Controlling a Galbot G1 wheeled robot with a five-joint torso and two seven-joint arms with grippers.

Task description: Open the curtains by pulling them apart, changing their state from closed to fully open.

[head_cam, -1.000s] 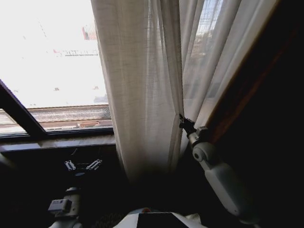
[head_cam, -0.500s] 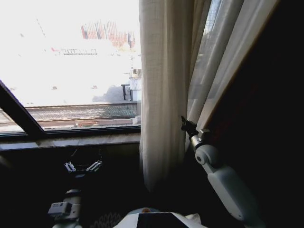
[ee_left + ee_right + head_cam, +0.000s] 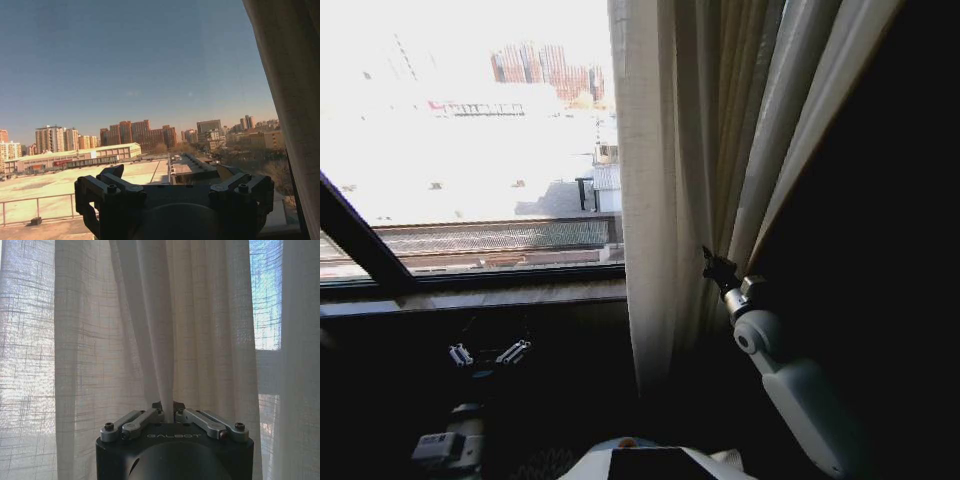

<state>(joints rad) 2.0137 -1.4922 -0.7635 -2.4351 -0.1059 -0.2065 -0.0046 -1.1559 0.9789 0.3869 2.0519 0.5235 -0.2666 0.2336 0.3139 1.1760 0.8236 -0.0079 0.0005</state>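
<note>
The right gripper [image 3: 166, 407] has its two dark fingertips pinched almost together on a narrow fold of the curtains [image 3: 165, 330], the cloth rising straight up out of the nip. To either side of that pinch, sheer pleats hang slack and fill the space around the fingers, with brighter window light coming through the weave at both outer edges.

In the head view the right gripper [image 3: 717, 268] sits against the inner side of the gathered curtains [image 3: 665, 180], which hang as a bunched column of folds. The free edge of that column runs nearly vertical on the side away from the arm, and beyond it the window glass [image 3: 470, 120] is uncovered, showing rooftops and distant buildings. On the arm's own side the room is dark and close.

The left gripper [image 3: 481, 354] hangs low beneath the window sill [image 3: 470, 298], well apart from the fabric, its fingers spread wide and holding nothing. From the left wrist, the left gripper [image 3: 172, 187] points at open glass with clear sky and city beyond; the curtain's edge [image 3: 290, 100] borders one side of that view, away from the fingers.
</note>
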